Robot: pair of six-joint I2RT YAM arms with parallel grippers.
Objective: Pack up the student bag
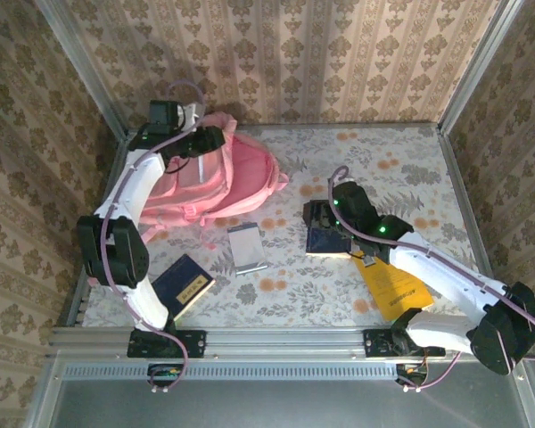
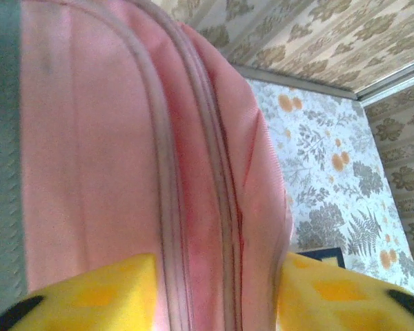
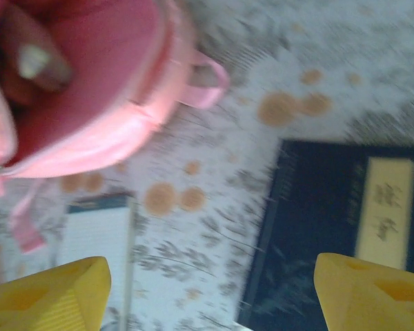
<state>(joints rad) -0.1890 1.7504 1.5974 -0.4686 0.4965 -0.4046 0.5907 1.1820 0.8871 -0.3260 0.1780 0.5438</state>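
We see the student bag (image 1: 227,183) in the far left corner of the table (image 1: 410,178), long axis left to right, top loop (image 3: 219,77) toward the centre. The left gripper (image 2: 214,303) straddles its zip seam (image 2: 193,172), released; the right gripper (image 3: 210,289) gapes over a dark book (image 3: 324,234) whose yellow label (image 3: 385,207) blurs unreadably.

My left arm (image 1: 132,192) and right arm (image 1: 446,276) are built from white, rounded link shells joined by black joint housings; a larger black cylindrical motor block (image 1: 114,250) forms each elbow; a thin lilac cable (image 1: 190,86) follows each arm's outer surface and loops free near the wrist; green indicator lights (image 1: 382,229) glow on the right wrist and gripper; each base is a black bracket (image 1: 167,342); my left jaws and right jaws carry bright yellow fingers (image 2: 90,296), the left pair showing black patches at the outer edges.
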